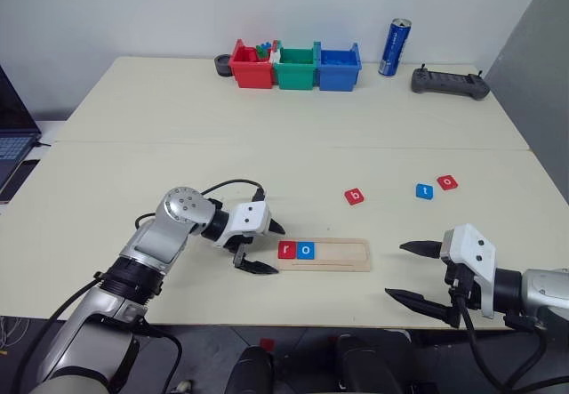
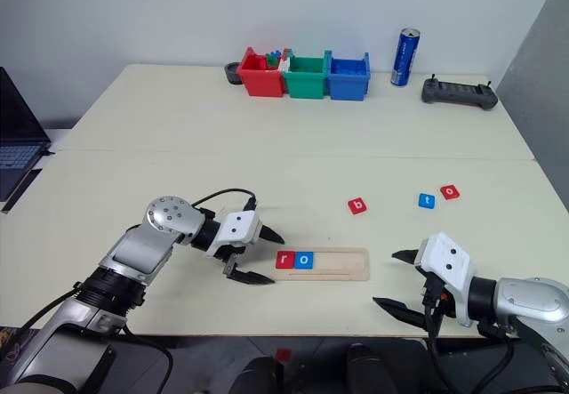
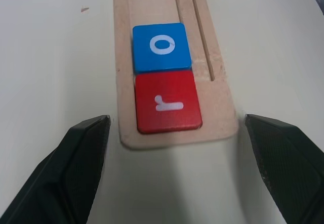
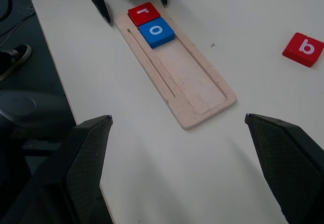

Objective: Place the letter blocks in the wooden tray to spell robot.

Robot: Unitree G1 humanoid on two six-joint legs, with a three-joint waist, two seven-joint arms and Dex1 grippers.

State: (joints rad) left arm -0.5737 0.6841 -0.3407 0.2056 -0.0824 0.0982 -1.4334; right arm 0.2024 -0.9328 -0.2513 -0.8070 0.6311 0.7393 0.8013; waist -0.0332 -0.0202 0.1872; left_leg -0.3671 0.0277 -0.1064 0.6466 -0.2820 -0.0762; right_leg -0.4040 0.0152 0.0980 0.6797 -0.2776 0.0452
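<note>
The wooden tray (image 1: 342,254) lies near the table's front edge. A red r block (image 1: 286,250) and a blue o block (image 1: 305,250) sit side by side at its left end. My left gripper (image 1: 263,247) is open just left of that end, holding nothing. A red b block (image 1: 355,197) lies behind the tray. Farther right lie a blue t block (image 1: 424,191) and a red o block (image 1: 447,182). My right gripper (image 1: 416,273) is open and empty, to the right of the tray.
Red (image 1: 252,67), green (image 1: 295,68) and blue (image 1: 339,68) plastic bins stand at the table's back, with a blue can (image 1: 394,47) and a dark controller (image 1: 450,83) to their right. A laptop (image 1: 12,140) sits off the left edge.
</note>
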